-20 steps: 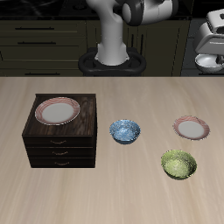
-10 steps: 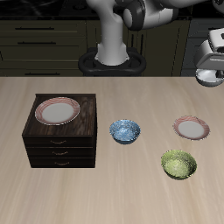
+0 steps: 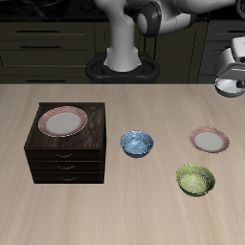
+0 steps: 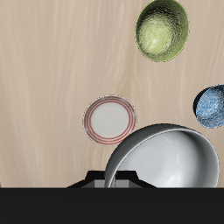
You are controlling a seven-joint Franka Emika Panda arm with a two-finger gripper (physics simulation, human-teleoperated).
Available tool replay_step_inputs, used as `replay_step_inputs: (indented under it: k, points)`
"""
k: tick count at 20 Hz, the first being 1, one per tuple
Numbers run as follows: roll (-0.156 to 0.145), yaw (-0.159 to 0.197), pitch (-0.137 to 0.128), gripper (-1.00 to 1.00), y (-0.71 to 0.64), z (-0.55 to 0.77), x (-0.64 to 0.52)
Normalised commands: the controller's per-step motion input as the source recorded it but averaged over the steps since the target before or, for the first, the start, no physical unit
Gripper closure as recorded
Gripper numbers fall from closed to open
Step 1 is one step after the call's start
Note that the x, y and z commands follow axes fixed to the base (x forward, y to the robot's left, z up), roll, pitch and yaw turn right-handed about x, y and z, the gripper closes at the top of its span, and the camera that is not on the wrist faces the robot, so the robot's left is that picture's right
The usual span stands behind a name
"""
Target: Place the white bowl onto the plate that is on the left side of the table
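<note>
Bowl (image 4: 166, 157), white and small, hangs high in the air in the gripper (image 3: 231, 81), above the table's (image 3: 115, 206) far edge on the robot's left. The wrist view shows it tilted, its pale greyish inside open to the camera; the fingers appear to pinch its rim, though the contact itself is cut off by the frame edge. It looks stiff, light and glossy, so I judge it slippery and likely to chip if dropped; a rim pinch suits it, but the bowl can swing about that single hold.

Below and nearer the front lies the left plate (image 3: 210, 140), pink-rimmed and bare. A green bowl (image 3: 195, 179) sits just nearer the front edge from it, and a blue bowl (image 3: 137, 144) stands toward the table's middle. A second plate (image 3: 63, 121) rests on the dark cabinet (image 3: 67, 158), well apart on the other side. The bowl is not yet over its plate.
</note>
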Motion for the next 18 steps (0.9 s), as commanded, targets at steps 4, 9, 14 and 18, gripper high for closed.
replay_step_inputs:
  k: [4, 9, 14, 18]
  points:
    - [-0.002, 0.053, -0.062, 1.00, 0.08, -0.09, 0.07]
    - [0.001, 0.005, 0.018, 1.00, 0.12, -0.36, 0.17]
    - [-0.007, -0.010, 0.046, 1.00, 0.09, -0.35, 0.07]
    - [-0.012, -0.005, 0.009, 1.00, 0.06, -0.28, 0.00]
